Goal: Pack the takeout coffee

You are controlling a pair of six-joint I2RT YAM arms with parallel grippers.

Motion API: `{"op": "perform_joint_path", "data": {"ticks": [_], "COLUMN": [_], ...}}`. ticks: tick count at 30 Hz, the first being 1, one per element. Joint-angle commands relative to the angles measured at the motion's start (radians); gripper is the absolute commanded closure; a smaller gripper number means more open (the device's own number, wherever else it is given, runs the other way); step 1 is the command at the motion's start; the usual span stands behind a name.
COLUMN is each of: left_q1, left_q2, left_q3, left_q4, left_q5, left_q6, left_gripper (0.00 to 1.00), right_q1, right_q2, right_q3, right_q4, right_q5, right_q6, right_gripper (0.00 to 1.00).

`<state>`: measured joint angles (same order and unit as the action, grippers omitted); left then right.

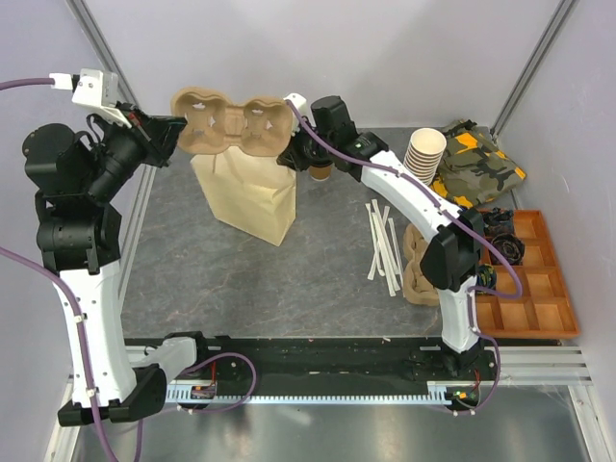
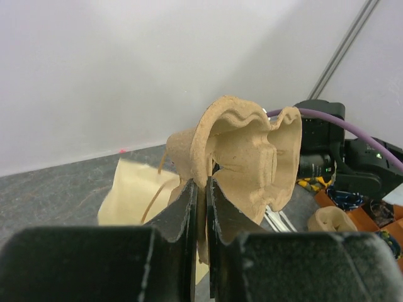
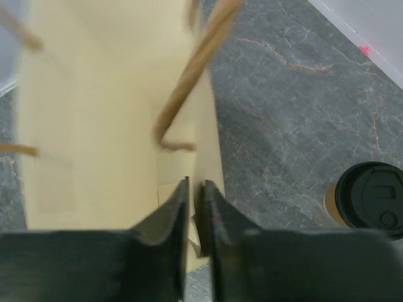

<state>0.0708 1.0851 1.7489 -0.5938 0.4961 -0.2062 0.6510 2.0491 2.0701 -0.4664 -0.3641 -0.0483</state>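
Found the takeout coffee [image 3: 368,200] upright on the grey table [image 1: 221,279], black lid on, just beside the right side of the paper bag [image 1: 245,197] and partly hidden behind the right gripper [image 3: 195,185] in the overhead view; saw it more plainly at the lower right edge of the right wrist view, apart from the fingers. Noted neither claw on the cup. Saw the right gripper's jaws drawn close with only a thin slit between them, set at the bag's upper edge below a twisted paper handle [image 3: 195,63]; could not tell whether paper was pinched there, that view being blurred. Saw the bag standing upright in the far half of the table. Found the left gripper [image 2: 203,182] clenched on the rim of a moulded pulp cup carrier [image 1: 231,123], holding it in the air over the bag's top, with its two wells facing the overhead camera. Further right, made out a stack of lidless paper cups [image 1: 424,154] beside a camouflage cloth [image 1: 481,164], white strips [image 1: 383,245] lying on the table between bag and right arm, a second pulp carrier [image 1: 416,274] partly behind that arm, and an orange compartment tray [image 1: 544,289] at the right edge
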Motion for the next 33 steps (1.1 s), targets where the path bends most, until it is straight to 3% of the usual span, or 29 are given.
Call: {"op": "perform_joint_path", "data": {"ticks": [1, 3, 8, 14, 21, 30, 31, 33], "left_q1": [0.021, 0.026, 0.030, 0.034, 0.037, 0.040, 0.040, 0.040], "left_q2": [0.012, 0.012, 0.015, 0.032, 0.038, 0.039, 0.036, 0.035], "left_q3": [0.043, 0.043, 0.038, 0.011, -0.061, -0.100, -0.103, -0.106], "left_q4": [0.054, 0.061, 0.086, 0.115, 0.143, 0.152, 0.149, 0.143], "left_q5": [-0.021, -0.039, -0.070, -0.059, -0.042, -0.042, -0.047, -0.050], "left_q6": [-0.065, -0.068, -0.075, -0.110, -0.148, -0.144, -0.139, -0.124], "left_gripper": [0.98, 0.98, 0.98, 0.98, 0.98, 0.98, 0.98, 0.98], "right_q1": [0.004, 0.006, 0.004, 0.021, 0.071, 0.105, 0.107, 0.111], "right_q2": [-0.064, -0.095, -0.260, -0.488, -0.693, -0.750, -0.753, -0.756], "right_q3": [-0.001, -0.007, -0.109, -0.387, -0.726, -0.760, -0.760, -0.763], "right_q4": [0.015, 0.002, 0.002, 0.029, 0.037, 0.022, 0.018, 0.014], "right_q5": [-0.001, -0.004, 0.036, 0.106, 0.373, 0.528, 0.530, 0.518], "right_q6": [0.022, 0.039, 0.114, 0.261, 0.452, 0.493, 0.502, 0.519], "right_gripper": [0.92, 1.00, 1.00, 1.00, 1.00, 1.00, 0.97, 0.77]}}
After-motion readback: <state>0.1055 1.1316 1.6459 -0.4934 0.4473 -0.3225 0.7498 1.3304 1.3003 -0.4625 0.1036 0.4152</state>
